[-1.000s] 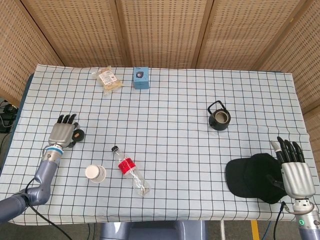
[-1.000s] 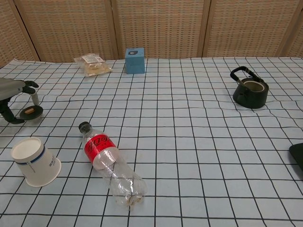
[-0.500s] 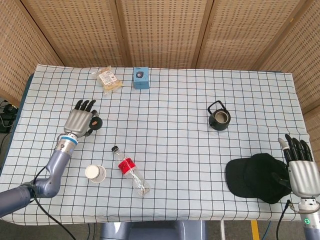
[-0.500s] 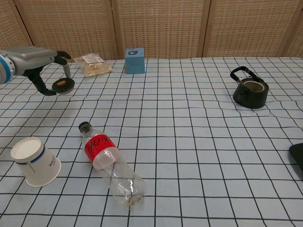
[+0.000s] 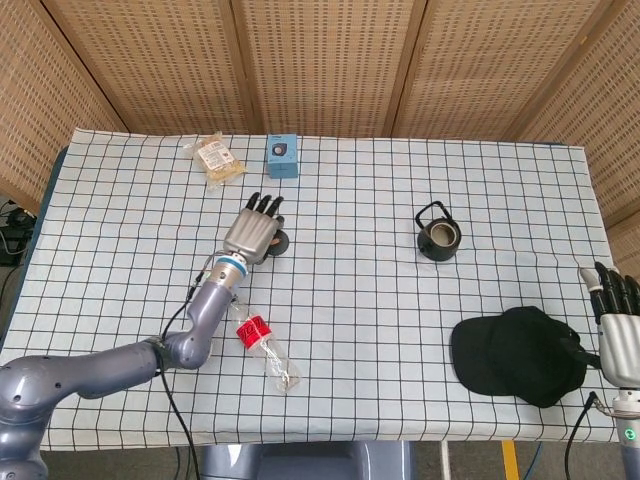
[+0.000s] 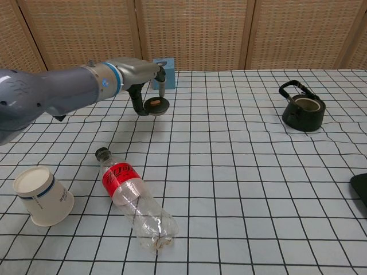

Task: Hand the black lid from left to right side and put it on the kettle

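My left hand [image 5: 253, 231] [image 6: 142, 75] pinches the small round black lid [image 6: 156, 105] [image 5: 279, 243] and holds it above the table, left of centre. The black kettle [image 5: 438, 236] [image 6: 302, 109] stands open-topped with its handle up at the right. My right hand [image 5: 620, 330] shows only in the head view, at the table's front right corner beside the cap, fingers spread and holding nothing.
A plastic bottle with a red label [image 5: 262, 343] [image 6: 133, 199] lies in front of my left arm. A paper cup [image 6: 43, 195] stands upside down at the front left. A black cap [image 5: 517, 353], a blue box [image 5: 282, 156] and a snack bag [image 5: 218, 160] are also on the checked cloth.
My left hand has carried the lid up off the table's left side and rightward toward the centre. My right hand has moved slightly outward to the right.
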Controlling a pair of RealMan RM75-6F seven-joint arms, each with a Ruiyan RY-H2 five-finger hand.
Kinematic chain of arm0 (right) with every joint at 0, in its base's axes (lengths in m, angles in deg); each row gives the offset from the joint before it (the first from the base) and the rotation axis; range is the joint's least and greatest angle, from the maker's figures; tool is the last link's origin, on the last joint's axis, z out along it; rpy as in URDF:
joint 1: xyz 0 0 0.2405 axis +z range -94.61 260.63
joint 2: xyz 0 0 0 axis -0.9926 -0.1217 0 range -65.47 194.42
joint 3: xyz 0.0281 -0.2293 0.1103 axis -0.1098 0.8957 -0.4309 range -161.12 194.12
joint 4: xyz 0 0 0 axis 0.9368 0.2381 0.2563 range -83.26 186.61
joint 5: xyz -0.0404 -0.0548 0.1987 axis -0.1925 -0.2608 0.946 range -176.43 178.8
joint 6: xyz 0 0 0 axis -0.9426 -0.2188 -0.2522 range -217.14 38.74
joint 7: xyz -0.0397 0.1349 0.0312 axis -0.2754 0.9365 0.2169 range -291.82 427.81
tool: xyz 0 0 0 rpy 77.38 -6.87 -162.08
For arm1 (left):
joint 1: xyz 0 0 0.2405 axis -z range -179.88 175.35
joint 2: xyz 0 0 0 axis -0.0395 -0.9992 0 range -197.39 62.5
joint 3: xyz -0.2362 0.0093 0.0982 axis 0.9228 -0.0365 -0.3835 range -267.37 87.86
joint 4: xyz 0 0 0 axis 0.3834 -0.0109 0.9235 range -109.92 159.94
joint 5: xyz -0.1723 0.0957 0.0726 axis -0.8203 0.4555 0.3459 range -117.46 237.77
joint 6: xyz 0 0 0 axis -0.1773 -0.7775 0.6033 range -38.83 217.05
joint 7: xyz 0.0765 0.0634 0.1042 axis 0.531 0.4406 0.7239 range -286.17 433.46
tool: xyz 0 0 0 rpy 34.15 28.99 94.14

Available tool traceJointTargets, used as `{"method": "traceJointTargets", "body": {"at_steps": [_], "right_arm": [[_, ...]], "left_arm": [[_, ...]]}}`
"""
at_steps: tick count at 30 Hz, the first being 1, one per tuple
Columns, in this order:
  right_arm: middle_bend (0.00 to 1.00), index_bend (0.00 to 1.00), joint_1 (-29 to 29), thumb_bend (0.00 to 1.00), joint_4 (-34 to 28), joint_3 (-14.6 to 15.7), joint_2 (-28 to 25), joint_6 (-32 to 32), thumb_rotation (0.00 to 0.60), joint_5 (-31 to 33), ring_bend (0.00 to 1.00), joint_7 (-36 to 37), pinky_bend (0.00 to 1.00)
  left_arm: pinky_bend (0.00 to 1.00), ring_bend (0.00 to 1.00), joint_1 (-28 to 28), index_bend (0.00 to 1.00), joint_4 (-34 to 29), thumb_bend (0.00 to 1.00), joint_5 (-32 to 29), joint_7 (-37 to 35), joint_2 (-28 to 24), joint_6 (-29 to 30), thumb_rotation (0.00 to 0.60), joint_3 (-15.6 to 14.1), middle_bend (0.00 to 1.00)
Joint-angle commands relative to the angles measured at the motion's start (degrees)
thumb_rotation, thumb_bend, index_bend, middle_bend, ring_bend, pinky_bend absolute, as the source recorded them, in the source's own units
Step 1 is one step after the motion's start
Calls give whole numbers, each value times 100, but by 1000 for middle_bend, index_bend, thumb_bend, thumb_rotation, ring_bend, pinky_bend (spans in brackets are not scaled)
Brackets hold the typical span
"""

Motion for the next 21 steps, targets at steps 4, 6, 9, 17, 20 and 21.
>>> {"method": "traceJointTargets", "body": {"at_steps": [4, 6, 9, 17, 20, 21], "right_arm": [[0, 82, -17, 143, 35, -25, -26, 24, 600, 69, 0, 103, 0], [0, 82, -35, 143, 44, -43, -47, -9, 600, 81, 0, 156, 0], [0, 81, -65, 143, 64, -87, -78, -77, 600, 107, 0, 272, 0], [0, 82, -71, 143, 104, -98, -93, -27, 600, 155, 0, 353, 0], [0, 81, -67, 143, 94, -88, -81, -24, 600, 140, 0, 309, 0], [0, 81, -66, 143, 91, -84, -77, -22, 600, 136, 0, 296, 0]], "left_arm": [[0, 0, 644, 434, 846, 339, -410, 266, 704, -242, 600, 140, 0], [0, 0, 826, 432, 1148, 339, -518, 318, 933, -331, 600, 165, 0], [0, 0, 1083, 429, 1570, 333, -663, 360, 1272, -499, 600, 202, 0], [0, 0, 1238, 58, 1942, 62, -630, 256, 1521, -538, 600, 197, 0], [0, 0, 1089, 43, 1724, 56, -539, 134, 1363, -414, 600, 151, 0], [0, 0, 1042, 41, 1631, 56, -501, 92, 1307, -376, 600, 136, 0]]}}
